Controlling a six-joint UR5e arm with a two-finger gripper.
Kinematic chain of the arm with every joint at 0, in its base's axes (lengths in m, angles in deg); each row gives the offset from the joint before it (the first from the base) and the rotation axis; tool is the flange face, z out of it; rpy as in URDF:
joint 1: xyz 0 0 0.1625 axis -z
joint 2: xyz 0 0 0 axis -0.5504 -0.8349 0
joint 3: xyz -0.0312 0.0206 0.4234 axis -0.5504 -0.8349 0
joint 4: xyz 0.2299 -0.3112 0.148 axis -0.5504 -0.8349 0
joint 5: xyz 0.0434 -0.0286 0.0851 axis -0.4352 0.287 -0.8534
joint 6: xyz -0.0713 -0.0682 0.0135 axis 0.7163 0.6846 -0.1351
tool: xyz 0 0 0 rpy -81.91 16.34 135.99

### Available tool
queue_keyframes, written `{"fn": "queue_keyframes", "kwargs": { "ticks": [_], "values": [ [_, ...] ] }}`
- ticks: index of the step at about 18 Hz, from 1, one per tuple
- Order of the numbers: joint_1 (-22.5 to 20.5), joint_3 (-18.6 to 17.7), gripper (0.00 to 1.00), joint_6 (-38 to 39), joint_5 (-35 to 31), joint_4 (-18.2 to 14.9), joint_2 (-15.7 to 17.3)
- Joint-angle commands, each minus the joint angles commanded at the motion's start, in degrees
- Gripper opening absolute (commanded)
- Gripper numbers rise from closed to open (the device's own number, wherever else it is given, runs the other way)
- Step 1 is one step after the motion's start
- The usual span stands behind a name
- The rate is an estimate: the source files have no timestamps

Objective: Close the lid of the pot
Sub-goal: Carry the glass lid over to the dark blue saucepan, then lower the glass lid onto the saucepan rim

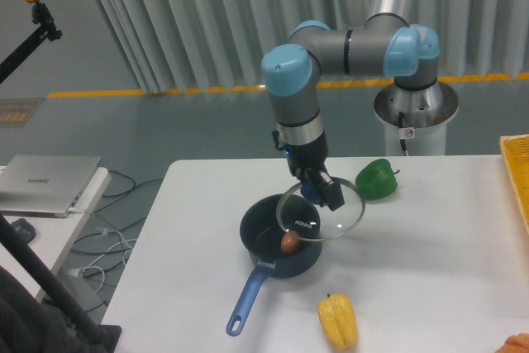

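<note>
Pincer (317, 188) clenched on blue knob, glass lid (324, 214) hanging tilted, overlapping right rim of saucepan (274, 241) with egg (290, 242) inside. Lid looks rigid, fragile, probably slippery; knob the only sensible hold. Needs centring, levelling.

The arm rises from a grey cylindrical base behind the back edge of the worktop, right of the middle. A grey link runs leftward from the blue-capped shoulder joint to a second blue-capped joint, and from there the wrist section points straight down. The claw (318, 194) hangs at the lower end of the wrist, above the worktop and clear of its surface. Its two dark fingers (333, 194) point downward and are closed on the blue knob of the lid (321, 213), which they carry tilted in the air. A small blue indicator light shows on the wrist just above the claw.
</note>
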State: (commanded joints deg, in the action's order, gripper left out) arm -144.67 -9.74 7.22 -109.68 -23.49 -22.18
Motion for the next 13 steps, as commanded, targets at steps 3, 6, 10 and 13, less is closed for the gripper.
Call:
{"fn": "queue_keyframes", "kwargs": {
  "ticks": [3,6,10,13],
  "values": [
    [1.4,0.3,0.37,0.0,-0.2,0.0,-0.4],
    [2.5,0.4,0.37,0.1,-0.2,-0.1,-1.2],
    [4.3,0.4,0.37,3.2,-1.0,0.1,-2.7],
    [5.2,0.4,0.37,3.3,-1.0,0.1,-2.8]
  ]
}}
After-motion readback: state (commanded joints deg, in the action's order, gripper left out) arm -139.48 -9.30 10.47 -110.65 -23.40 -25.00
